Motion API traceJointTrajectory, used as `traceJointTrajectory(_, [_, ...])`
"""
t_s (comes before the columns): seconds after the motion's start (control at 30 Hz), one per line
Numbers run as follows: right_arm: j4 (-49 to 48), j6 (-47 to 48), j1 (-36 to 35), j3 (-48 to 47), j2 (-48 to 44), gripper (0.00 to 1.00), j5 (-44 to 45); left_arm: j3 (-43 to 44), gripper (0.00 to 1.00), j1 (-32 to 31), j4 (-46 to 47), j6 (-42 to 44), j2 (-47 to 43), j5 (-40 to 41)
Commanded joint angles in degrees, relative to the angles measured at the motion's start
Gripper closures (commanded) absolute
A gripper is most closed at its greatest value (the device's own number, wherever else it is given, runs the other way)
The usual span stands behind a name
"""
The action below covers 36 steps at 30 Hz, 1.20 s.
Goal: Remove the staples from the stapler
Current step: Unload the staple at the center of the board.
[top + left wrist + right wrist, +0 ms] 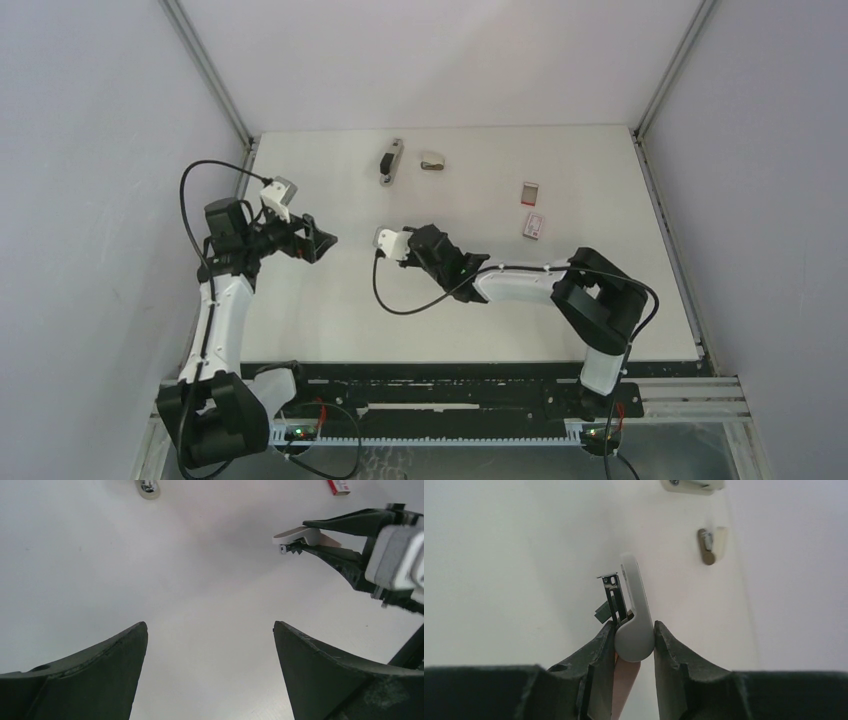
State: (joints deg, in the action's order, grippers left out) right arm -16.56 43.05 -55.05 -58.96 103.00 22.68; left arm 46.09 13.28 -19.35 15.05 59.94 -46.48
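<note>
The stapler lies folded near the table's far edge, dark grey and silver. No staples show. My right gripper is mid-table, well in front of the stapler. It is shut on a small claw-like tool with a pale grey handle, a pink handle and a toothed metal tip. The left wrist view shows that gripper and the tool from the side, above the table. My left gripper is open and empty, a short way left of the right one.
A small beige item lies just right of the stapler; it also shows in the right wrist view. Two small red-and-white boxes lie at the right. A black cable loops under the right wrist.
</note>
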Motion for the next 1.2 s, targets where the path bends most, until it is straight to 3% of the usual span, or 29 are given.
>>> traceJointTrajectory(0.0, [12.5,-17.1,3.6,-8.4,-6.3,0.81,-7.9,-0.8,0.00,0.2,4.7,-4.2,2.3,-7.5])
traceJointTrajectory(0.1, [18.1,-27.1,7.8,-11.3,-8.6,0.82,-14.1,0.1,0.00,-1.0,8.3,-8.6,6.1,-11.1])
traceJointTrajectory(0.2, [17.5,-26.0,7.9,-11.4,-9.1,0.81,-11.8,3.3,0.00,-5.4,8.7,-11.5,10.5,-11.6])
traceJointTrajectory(0.37, [19.7,-28.8,9.4,-13.2,-8.4,0.80,-13.2,10.8,0.00,-14.3,8.8,-18.0,17.6,-6.5])
traceJointTrajectory(0.57, [22.5,-33.8,11.6,-14.2,-8.8,0.80,-18.0,15.4,0.00,-21.7,17.6,-28.7,23.8,-1.0])
traceJointTrajectory(0.83, [23.4,-35.3,12.2,-14.2,-8.6,0.80,-21.0,15.4,0.04,-25.6,32.2,-43.0,32.4,-6.2])
traceJointTrajectory(1.17, [23.5,-35.3,13.3,-14.2,-7.5,0.81,-21.6,12.7,0.12,-27.8,40.9,-48.9,35.8,-6.4])
